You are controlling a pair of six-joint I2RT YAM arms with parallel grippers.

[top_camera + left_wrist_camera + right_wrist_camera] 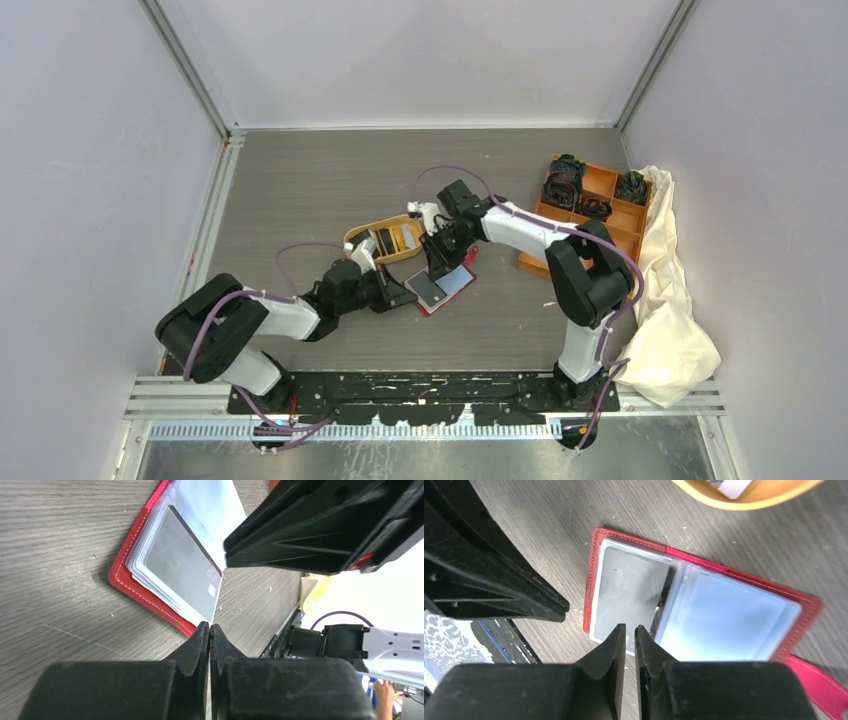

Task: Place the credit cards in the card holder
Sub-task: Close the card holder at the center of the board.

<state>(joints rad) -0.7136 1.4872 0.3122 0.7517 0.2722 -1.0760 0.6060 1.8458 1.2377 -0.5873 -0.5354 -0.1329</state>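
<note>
your small red folding wallet (452,283) lies open on the grey wood-grain tabletop (300,200), clear sleeves (724,615) facing up, near the orange oval tray (352,238). one dark grey flat card (629,595) sits inside a sleeve on one page. your left pincer (210,630) is closed to a hairline slit right at the wallet's edge; whether it nips the sleeve corner, you cannot tell. your right pincer (630,630) hangs over the card, fingers almost together, holding nothing.
</note>
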